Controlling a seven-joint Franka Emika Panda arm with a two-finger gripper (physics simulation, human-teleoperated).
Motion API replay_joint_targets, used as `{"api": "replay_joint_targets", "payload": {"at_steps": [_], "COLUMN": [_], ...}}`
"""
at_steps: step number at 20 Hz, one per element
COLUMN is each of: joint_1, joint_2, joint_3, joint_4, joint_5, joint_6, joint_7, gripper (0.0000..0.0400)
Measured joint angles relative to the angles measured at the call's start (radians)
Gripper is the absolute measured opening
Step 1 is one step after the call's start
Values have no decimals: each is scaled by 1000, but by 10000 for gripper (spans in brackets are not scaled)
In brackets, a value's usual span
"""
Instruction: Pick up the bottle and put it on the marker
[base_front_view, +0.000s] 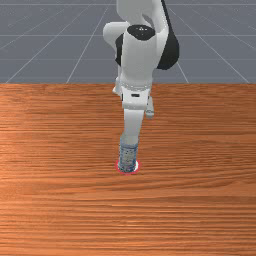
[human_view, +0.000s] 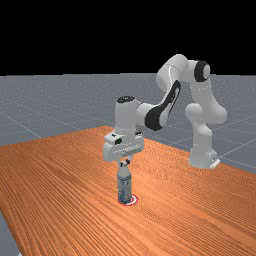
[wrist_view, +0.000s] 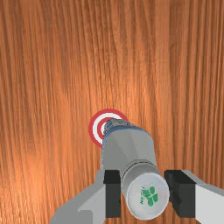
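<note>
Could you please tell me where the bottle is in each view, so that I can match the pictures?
Front view: the bottle is just below the picture's middle, under the arm's hand.
Far view: below the middle, upright under the gripper.
Wrist view: its cap is between the gripper's fingers, its body reaching from there toward the marker.
Shared landmark: the marker's red and white rings, partly hidden by the bottle.

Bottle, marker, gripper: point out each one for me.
Bottle (human_view: 124, 187): far view, on the patterned body below the shoulder.
Marker (wrist_view: 91, 128): wrist view, on the outer red ring.
Gripper (wrist_view: 145, 193): wrist view, midway between its fingertips.
</note>
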Motion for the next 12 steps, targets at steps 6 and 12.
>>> {"api": "replay_joint_targets", "payload": {"at_steps": [6, 12], "joint_1": [1, -3], "joint_2": [-29, -37], "joint_3": [-2, 7], "joint_4": [-33, -18], "joint_5": [-4, -6], "joint_6": [42, 7], "joint_7": [7, -32], "gripper": [147, 147]}}
